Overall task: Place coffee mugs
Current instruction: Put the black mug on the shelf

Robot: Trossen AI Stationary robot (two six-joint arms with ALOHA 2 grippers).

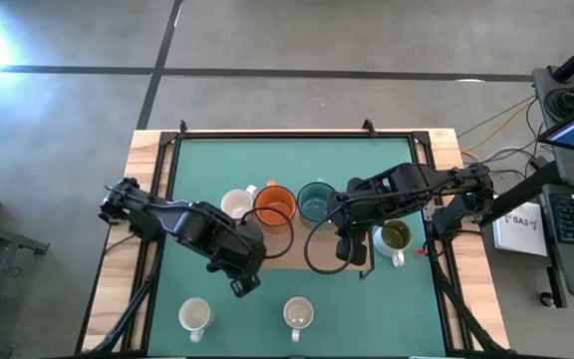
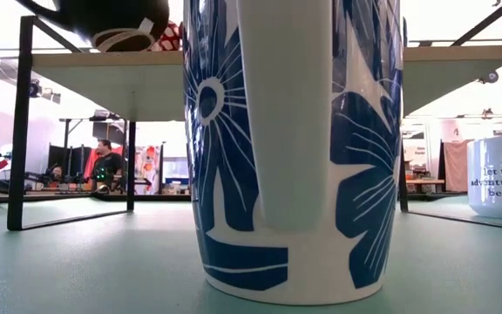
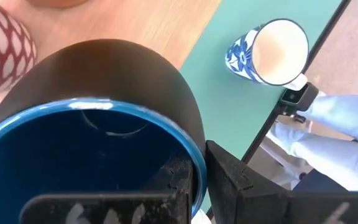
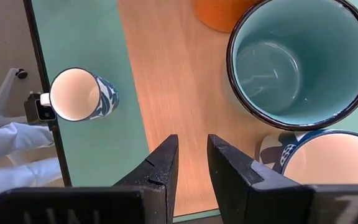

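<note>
Above the wooden shelf (image 4: pixel 166 81), left jaws (image 3: pixel 194 186) grip navy mug (image 3: pixel 104 112).

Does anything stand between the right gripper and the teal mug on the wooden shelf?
Nothing visible does: only bare wooden shelf lies between the open right gripper and the teal mug. A blue-patterned mug stands close beside that path. The left gripper holds a navy mug elsewhere.

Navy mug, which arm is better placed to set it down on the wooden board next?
Left. The left claw grips the navy mug by its rim, near the wooden board; the right claw hangs empty and open over that board.
</note>
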